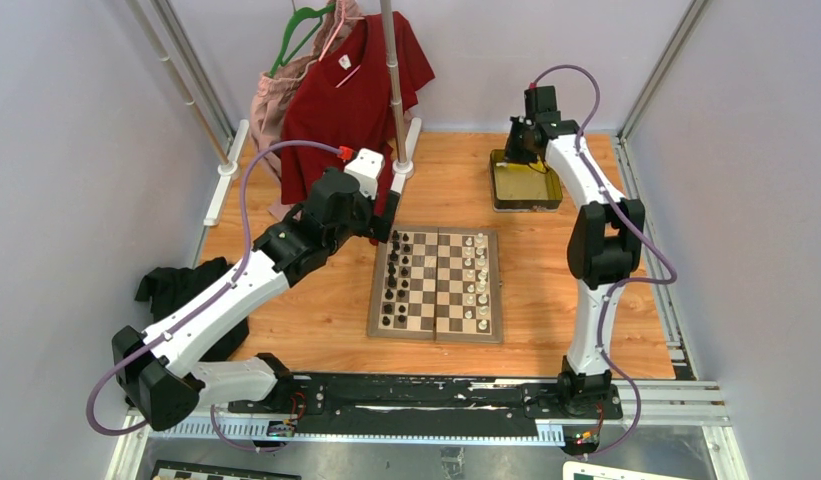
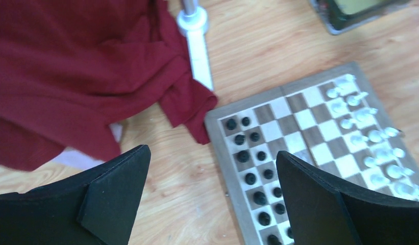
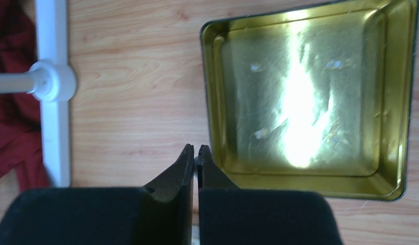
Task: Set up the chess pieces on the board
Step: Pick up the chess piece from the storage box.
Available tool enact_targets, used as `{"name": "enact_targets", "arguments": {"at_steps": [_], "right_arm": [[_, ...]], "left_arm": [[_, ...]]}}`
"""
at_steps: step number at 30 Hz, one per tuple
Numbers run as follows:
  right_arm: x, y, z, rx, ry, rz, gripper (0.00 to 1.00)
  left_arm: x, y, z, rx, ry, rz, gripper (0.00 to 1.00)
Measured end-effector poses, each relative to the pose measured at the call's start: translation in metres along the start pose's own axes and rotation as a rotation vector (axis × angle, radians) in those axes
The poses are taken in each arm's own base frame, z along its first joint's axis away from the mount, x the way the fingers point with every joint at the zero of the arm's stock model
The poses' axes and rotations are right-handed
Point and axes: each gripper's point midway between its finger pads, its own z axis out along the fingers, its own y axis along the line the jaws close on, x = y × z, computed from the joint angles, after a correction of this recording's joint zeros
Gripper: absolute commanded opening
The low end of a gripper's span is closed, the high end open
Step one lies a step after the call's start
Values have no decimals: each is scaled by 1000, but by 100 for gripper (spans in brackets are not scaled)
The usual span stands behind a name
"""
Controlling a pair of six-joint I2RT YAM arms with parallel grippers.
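Wood table (image 1: 556, 300): checkered board (image 1: 436, 287), cream pieces (image 1: 475, 283) lining right side.

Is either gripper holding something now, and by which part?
Something is held. The left gripper stands open and empty; the right gripper is shut on a white chess piece.

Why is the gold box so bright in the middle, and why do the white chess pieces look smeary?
Right wrist view: light glares off the shiny gold tin, washing its floor white. Left wrist view: the white chess pieces are blurred and overbright.
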Motion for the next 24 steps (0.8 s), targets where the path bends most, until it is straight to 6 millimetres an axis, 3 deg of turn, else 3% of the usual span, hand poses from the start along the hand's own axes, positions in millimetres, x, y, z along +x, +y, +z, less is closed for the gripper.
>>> {"name": "enact_targets", "arguments": {"at_steps": [7,15,24], "right_arm": [[13,30,-47,-164,24,71,0],[48,64,-106,-386,62,172,0],[86,106,-145,-562,134,182,0]], "left_arm": [[-12,-43,-5,242,-39,-23,100],[-26,-86,-24,501,-101,-85,100],[-20,-120,-29,689,-68,-114,94]]}}
